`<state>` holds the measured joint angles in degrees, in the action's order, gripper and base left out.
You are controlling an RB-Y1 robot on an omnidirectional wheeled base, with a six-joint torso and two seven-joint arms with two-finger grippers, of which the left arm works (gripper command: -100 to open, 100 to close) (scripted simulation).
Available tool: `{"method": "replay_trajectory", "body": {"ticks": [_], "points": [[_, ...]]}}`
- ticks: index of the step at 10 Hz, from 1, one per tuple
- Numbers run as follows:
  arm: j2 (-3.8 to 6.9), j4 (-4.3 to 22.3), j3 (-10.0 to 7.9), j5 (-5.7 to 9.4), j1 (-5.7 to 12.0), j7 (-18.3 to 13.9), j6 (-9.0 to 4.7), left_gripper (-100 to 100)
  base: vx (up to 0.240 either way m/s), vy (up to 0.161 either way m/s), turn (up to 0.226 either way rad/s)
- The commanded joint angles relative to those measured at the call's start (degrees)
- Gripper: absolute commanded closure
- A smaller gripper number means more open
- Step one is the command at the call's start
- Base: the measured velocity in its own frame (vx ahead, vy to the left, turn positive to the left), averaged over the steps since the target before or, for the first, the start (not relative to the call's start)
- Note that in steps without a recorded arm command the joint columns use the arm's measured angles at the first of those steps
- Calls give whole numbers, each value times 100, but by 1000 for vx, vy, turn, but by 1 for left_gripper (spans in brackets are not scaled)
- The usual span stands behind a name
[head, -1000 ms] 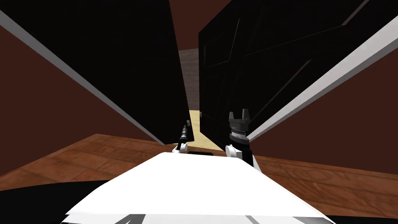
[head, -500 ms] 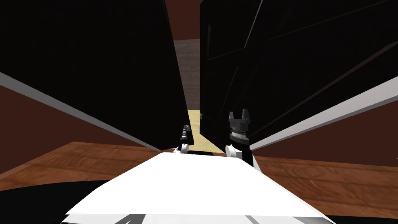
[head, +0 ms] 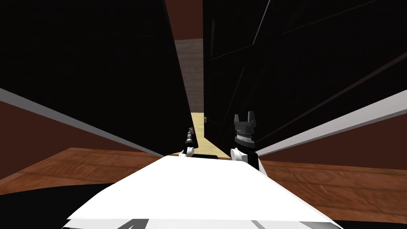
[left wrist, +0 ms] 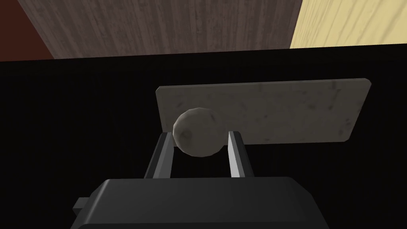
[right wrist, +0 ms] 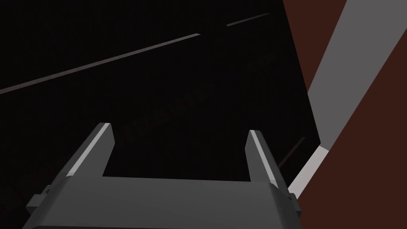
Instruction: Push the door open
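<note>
A dark panelled door point(head: 238, 79) stands ajar, with a narrow gap point(head: 197, 123) beside its edge that shows pale floor beyond. In the left wrist view a round, pale grey door knob point(left wrist: 198, 131) sits on a worn oblong plate point(left wrist: 278, 111) fixed to a dark surface. My left gripper point(left wrist: 200, 135) has its fingers point(left wrist: 162, 155) drawn in against the knob's two sides. In the head view the left gripper point(head: 190, 133) is low by the gap. My right gripper point(head: 244, 116) stands open just before the door's face, and the right gripper point(right wrist: 179, 130) has nothing between its fingers.
A second dark panel point(head: 99, 71) rises left of the gap. Grey skirting point(head: 338, 123) and dark red walls point(head: 357, 147) splay to both sides. Brown wooden floor point(head: 79, 167) lies around me. A grey-brown wall point(head: 192, 67) shows through the gap.
My head view has shifted, so the skirting lines sit lower and flatter. The left fingers have come in round the knob. My right arm stays where it was before my chest, and the left arm has shifted a little.
</note>
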<state>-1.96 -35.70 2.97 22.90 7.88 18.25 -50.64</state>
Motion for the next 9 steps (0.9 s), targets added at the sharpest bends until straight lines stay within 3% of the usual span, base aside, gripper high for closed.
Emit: {"method": "replay_trajectory", "body": {"ticks": [1, 4, 5, 6, 7, 9], "points": [[0, 2, 2, -2, -10, 3, 5, 100, -10, 2, -6], [0, 2, 2, -2, -10, 3, 5, 100, -3, 0, -1], [103, 113, -132, 128, 10, 11, -42, 100, -5, 21, -257], [103, -102, -132, 128, 10, 11, -42, 100, -8, 44, -140], [103, 111, -132, 128, 10, 11, -42, 100, 10, 21, -13], [260, 283, -351, 337, 45, 21, -131, 100, 21, 24, -221]]}}
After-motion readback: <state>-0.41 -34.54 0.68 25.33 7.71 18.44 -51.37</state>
